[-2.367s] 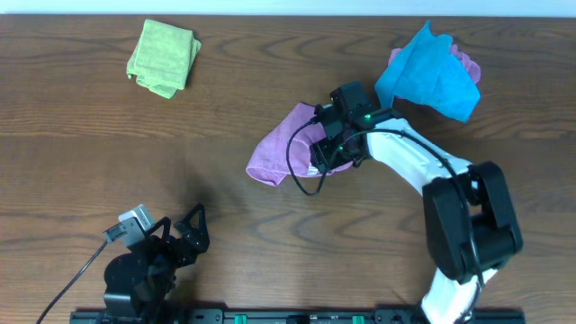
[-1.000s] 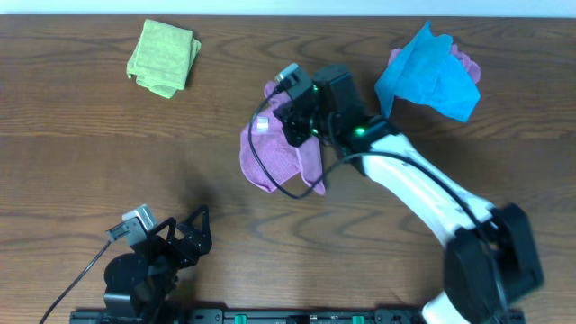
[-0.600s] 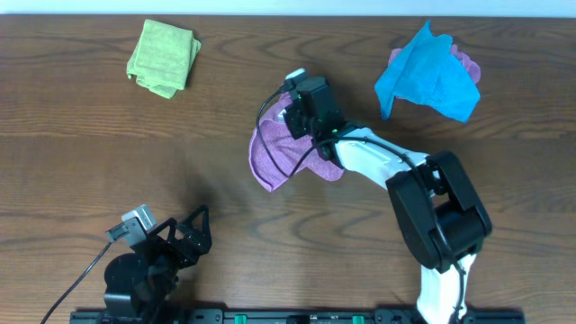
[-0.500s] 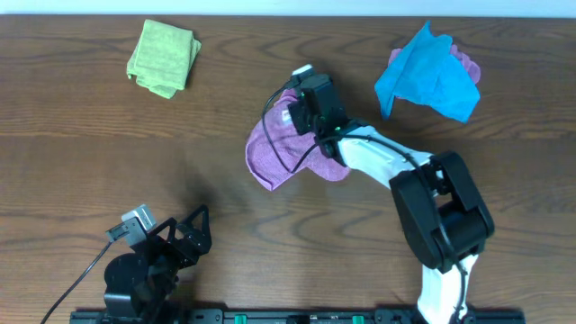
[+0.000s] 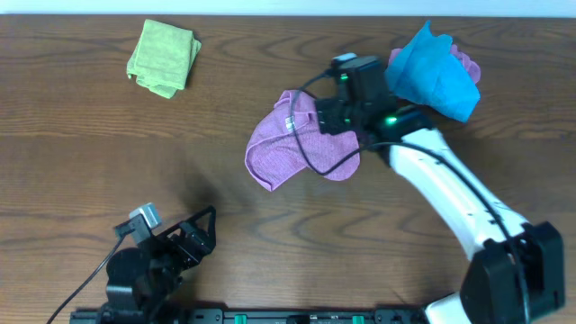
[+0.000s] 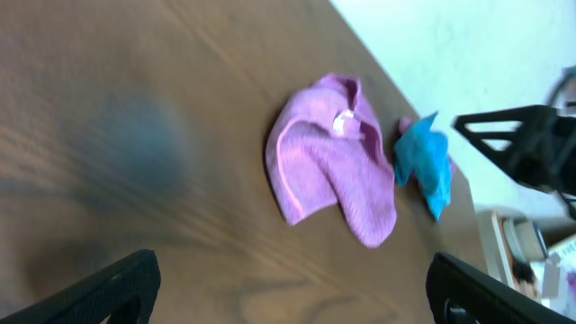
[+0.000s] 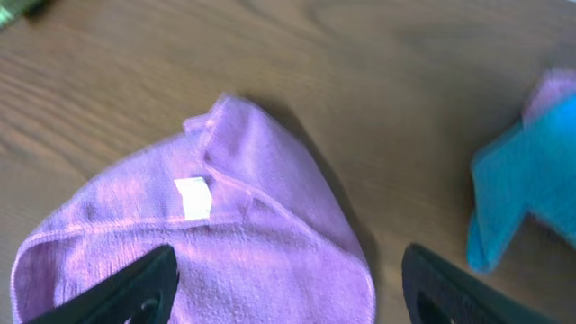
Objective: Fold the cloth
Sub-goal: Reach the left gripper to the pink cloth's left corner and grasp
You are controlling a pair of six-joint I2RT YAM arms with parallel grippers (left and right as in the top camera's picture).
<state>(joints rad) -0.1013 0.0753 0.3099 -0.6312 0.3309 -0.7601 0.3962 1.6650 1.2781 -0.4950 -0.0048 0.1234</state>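
Two fingers of my right pincer [image 7: 288, 265] are spread wide, pinching nothing, hovering over the cloth [image 7: 261, 243], probably lining up an edge grab. Cloth lies mid-table [image 5: 90, 162], loosely doubled, white tag [image 7: 192, 198] up. Left pincer [image 6: 288, 279] is spread too, parked well apart, likely idle. Only overhead shows the whole green cloth [image 5: 164, 56]; the right wrist view shows the hem seams.

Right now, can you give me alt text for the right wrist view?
A rumpled purple cloth with a white tag lies on a wooden table, beneath the open right gripper. A blue cloth sits apart from it at the right edge.
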